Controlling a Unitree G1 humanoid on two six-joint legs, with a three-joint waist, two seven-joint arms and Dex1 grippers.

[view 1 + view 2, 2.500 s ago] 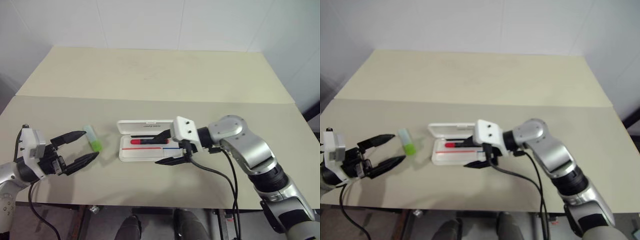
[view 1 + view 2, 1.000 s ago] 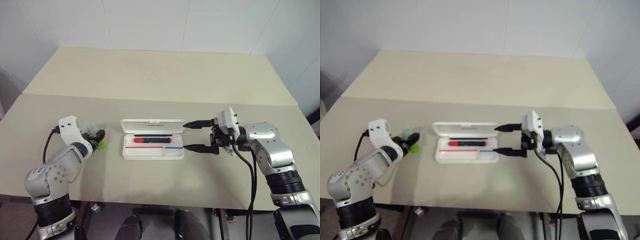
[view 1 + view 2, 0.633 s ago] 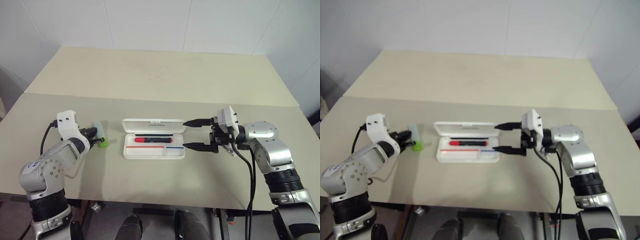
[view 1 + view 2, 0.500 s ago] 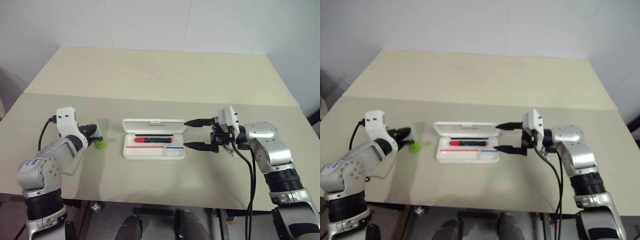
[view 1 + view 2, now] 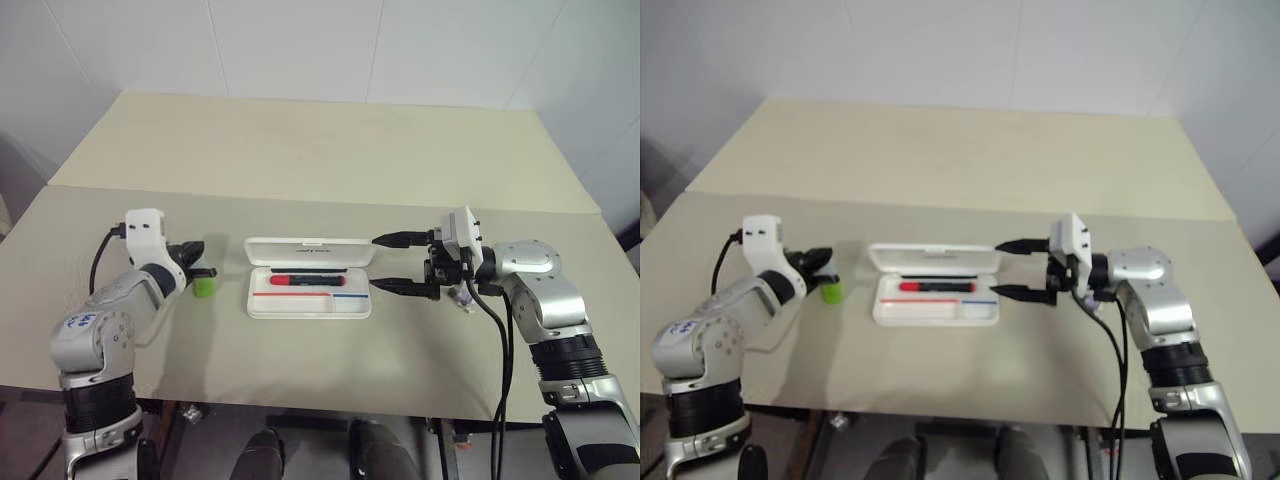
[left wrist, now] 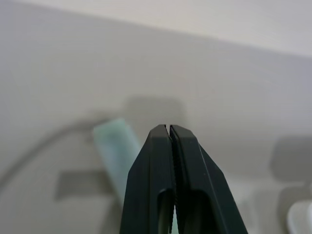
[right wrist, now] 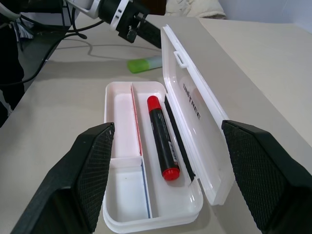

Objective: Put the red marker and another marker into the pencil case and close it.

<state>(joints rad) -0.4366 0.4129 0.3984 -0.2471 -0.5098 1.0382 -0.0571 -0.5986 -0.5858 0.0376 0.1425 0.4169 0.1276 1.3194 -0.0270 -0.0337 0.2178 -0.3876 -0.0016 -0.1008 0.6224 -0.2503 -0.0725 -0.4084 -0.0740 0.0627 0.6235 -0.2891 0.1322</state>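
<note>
Left eye view: left gripper (image 5: 205, 272) sitting pinched together, fingers meeting beside green highlighter (image 5: 203, 287) lying on table (image 5: 330, 160), at 9 o'clock from open pencil case (image 5: 308, 304). Red marker (image 5: 306, 280) lying inside. Right gripper (image 5: 388, 263) gaping wide at 3 o'clock.

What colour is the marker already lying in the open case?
Red at both ends with a black middle: the red marker, clearest in the right wrist view, lying in the pencil case.

White pencil case (image 7: 192, 119), red-black marker (image 7: 160, 139)

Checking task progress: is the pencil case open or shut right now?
Open. The pencil case has its lid swung up and back, and the red marker lies exposed inside.
</note>
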